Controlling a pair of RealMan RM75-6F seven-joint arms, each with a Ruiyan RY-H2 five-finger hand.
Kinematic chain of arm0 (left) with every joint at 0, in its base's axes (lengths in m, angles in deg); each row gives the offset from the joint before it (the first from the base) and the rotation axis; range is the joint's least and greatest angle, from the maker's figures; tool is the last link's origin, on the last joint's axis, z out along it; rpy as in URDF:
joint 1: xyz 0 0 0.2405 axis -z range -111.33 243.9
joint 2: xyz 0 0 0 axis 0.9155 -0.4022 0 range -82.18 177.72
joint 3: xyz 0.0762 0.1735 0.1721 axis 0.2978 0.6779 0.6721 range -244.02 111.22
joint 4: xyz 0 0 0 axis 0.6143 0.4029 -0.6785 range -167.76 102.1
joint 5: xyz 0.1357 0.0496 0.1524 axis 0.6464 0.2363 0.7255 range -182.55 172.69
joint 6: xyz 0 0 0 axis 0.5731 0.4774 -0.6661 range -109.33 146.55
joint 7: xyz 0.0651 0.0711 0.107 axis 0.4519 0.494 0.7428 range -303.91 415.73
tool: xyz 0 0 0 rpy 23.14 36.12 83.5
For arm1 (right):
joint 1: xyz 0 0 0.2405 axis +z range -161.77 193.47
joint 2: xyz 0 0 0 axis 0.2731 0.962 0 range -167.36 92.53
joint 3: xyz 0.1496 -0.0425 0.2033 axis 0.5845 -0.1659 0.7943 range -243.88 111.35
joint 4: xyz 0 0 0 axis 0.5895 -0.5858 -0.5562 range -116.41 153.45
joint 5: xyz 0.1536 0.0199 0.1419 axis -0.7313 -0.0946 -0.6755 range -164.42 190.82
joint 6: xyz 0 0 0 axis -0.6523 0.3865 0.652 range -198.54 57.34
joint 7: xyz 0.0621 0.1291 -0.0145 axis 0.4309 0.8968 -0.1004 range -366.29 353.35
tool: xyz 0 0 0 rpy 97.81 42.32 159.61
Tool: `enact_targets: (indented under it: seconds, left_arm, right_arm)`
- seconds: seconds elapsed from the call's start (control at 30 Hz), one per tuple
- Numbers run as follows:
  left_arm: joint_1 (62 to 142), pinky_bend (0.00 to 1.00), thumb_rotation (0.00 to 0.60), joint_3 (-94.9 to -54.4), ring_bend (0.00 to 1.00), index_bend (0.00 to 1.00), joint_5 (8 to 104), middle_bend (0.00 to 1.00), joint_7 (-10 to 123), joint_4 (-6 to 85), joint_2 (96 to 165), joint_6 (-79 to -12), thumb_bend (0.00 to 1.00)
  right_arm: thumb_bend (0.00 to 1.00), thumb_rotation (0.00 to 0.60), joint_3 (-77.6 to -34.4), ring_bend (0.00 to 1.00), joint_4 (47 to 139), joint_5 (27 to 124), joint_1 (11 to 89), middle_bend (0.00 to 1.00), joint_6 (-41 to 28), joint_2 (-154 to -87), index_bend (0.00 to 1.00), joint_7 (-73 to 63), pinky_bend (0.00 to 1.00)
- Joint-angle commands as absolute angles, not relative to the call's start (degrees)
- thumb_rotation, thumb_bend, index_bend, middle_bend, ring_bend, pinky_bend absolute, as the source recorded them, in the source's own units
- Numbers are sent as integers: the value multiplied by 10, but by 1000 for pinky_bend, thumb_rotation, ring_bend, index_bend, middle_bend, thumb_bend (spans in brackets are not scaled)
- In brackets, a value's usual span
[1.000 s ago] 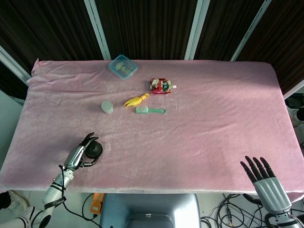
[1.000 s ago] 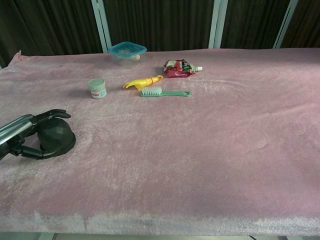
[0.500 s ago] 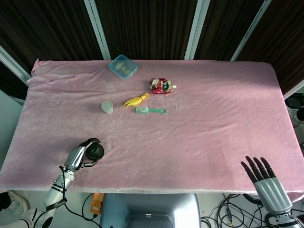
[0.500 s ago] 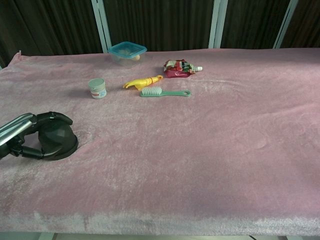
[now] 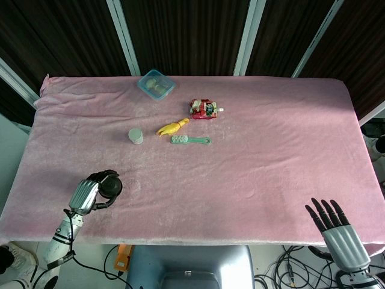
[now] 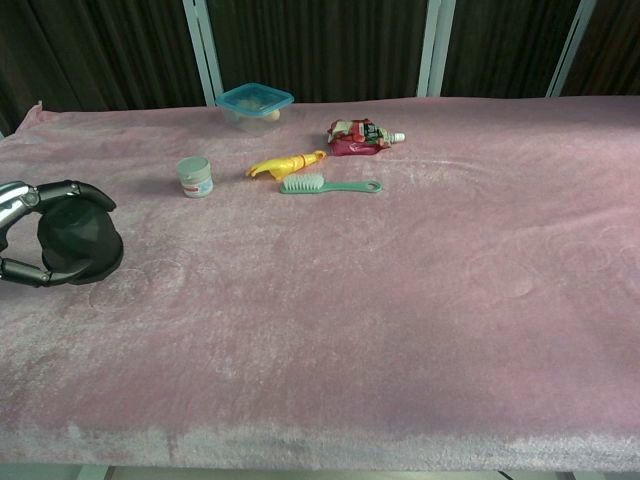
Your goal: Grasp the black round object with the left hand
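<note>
The black round object (image 5: pixel 110 186) (image 6: pixel 78 242) is gripped by my left hand (image 5: pixel 89 192) (image 6: pixel 22 230) near the front left corner of the pink table. Dark fingers wrap over its top and under its near side. In the chest view it appears raised a little off the cloth and tilted. My right hand (image 5: pixel 335 229) is held above the table's front right edge, fingers spread, holding nothing; the chest view does not show it.
On the pink cloth (image 5: pixel 252 156) lie a small white jar (image 5: pixel 136 136), a yellow toy (image 5: pixel 172 127), a green brush (image 5: pixel 189 140), a red pouch (image 5: pixel 204 109) and a blue-lidded box (image 5: pixel 156 84), all in the far left-centre.
My left hand closed around the black object, then drew it left and up off the cloth. The right hand has not moved.
</note>
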State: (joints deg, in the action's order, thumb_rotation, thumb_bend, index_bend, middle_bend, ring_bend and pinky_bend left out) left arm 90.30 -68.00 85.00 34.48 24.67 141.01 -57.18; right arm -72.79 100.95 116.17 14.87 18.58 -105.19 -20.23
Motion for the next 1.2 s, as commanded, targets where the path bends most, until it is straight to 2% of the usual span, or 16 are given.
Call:
enact_targets:
  seconds: [0.03,0.13,0.37,0.4,0.5,0.67,0.77,0.83,0.93,1.2]
  left_arm:
    - [903,594,600,-708,410,364,859,328,544,179,1423,-640,357]
    - [906,594,600,-699,409,414,875,355,572,157,1425,-650,357]
    - [907,592,600,-682,418,467,885,376,579,168,1416,-637,357]
    - [905,592,600,-677,419,467,866,378,452,236,1406,-603,357]
    - [916,593,600,-660,426,467,874,380,291,303,1366,-572,357]
    - [930,603,600,-638,432,470,899,391,34,348,1344,-566,357]
    - [939,603,600,-631,434,470,904,392,-34,349,1336,-556,357]
    - [939,603,600,-635,435,470,900,392,-17,335,1341,-555,358]
    - [932,606,600,-651,438,471,884,396,83,299,1360,-565,357]
    - [910,611,600,-705,462,497,869,435,500,123,1454,-668,357]
  right_arm:
    - [101,600,-728,0,1010,1161,149,0,186,-1051,0,-202,102]
    - [101,600,-727,0,1010,1161,149,0,187,-1051,0,-201,102]
    - [101,600,-727,0,1011,1160,149,0,185,-1051,0,-202,102]
    - [101,600,-728,0,1011,1160,150,0,183,-1051,0,-202,102]
    - [101,600,-727,0,1012,1159,149,0,184,-1050,0,-202,102]
    - [101,600,-727,0,1012,1159,150,0,183,-1050,0,-204,102]
    - [101,600,-728,0,1013,1159,150,0,182,-1050,0,-204,102]
    - [101,600,-727,0,1012,1159,150,0,182,-1050,0,-204,103]
    - [101,600,-727,0,1013,1159,150,0,182,-1050,0,-204,103]
    - [101,600,-728,0,1012,1159,150,0,182,-1051,0,-205,103]
